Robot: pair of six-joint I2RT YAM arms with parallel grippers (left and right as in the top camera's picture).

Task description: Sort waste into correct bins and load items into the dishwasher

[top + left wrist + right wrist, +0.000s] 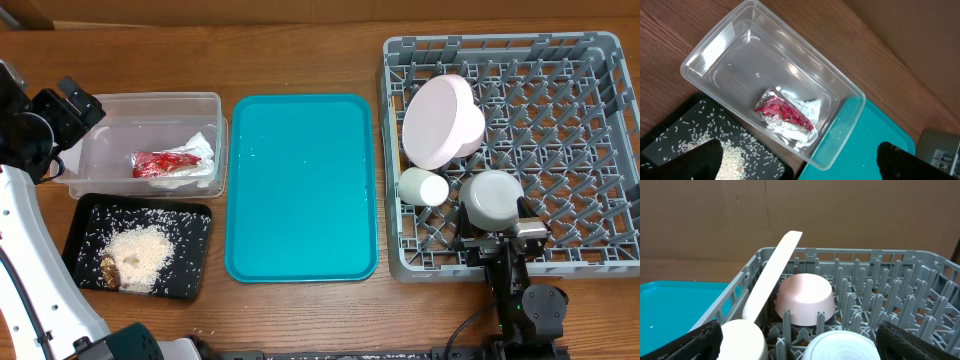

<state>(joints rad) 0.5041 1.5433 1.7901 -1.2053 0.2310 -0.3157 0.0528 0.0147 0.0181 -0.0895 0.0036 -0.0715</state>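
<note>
Wrapper and napkin in tub, rice in small tray before it, plate, cup, bowl in rack.

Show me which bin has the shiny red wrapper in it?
The clear plastic tub, with the red wrapper inside. The black tray beside it holds rice instead.

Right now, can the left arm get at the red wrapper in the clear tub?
Probably yes: the left gripper hangs open by the edge of the lidless clear tub, and the red wrapper lies uncovered on the napkin.
</note>
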